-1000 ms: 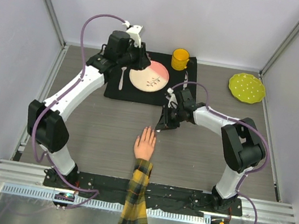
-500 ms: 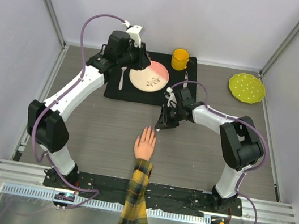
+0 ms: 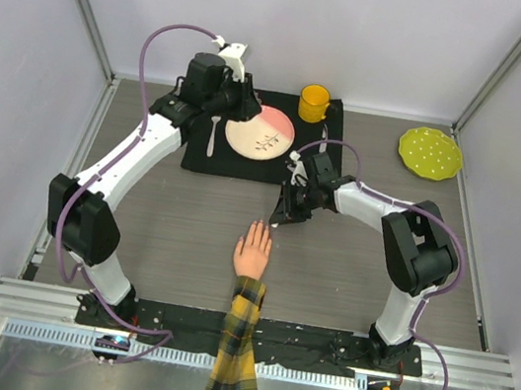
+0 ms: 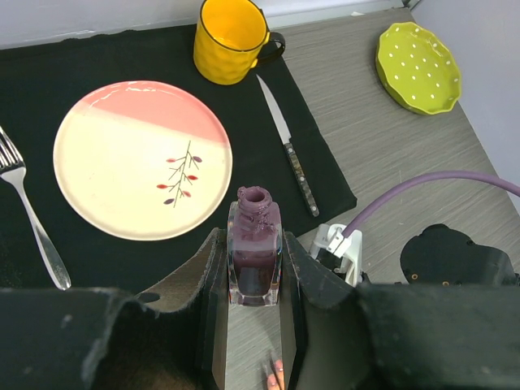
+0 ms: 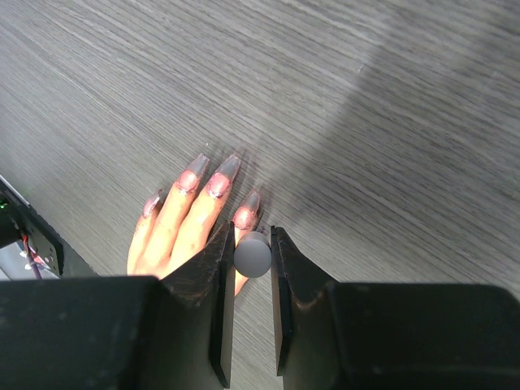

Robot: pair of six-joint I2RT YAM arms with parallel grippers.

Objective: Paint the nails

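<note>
The pale mannequin hand [image 3: 253, 250] with a yellow-black plaid sleeve [image 3: 233, 371] lies palm down near the front middle. In the right wrist view its long nails [image 5: 218, 184] look pinkish with darker tips. My right gripper [image 3: 282, 216] hovers just beyond the fingertips, shut on a small round grey-white brush cap [image 5: 253, 254] that sits over the nail of one outer finger [image 5: 246, 216]. My left gripper [image 3: 246, 104] is at the back over the black mat, shut on the uncapped purple polish bottle [image 4: 256, 253], held upright.
A black mat [image 3: 203, 156] at the back holds a pink-and-cream plate [image 4: 142, 158], a yellow mug [image 4: 231, 39], a knife [image 4: 288, 146] and a fork [image 4: 28, 215]. A green dotted dish [image 3: 430, 152] lies at the back right.
My right gripper has shifted slightly left with the brush cap, staying over the fingertips. The left arm and the bottle have not moved.
</note>
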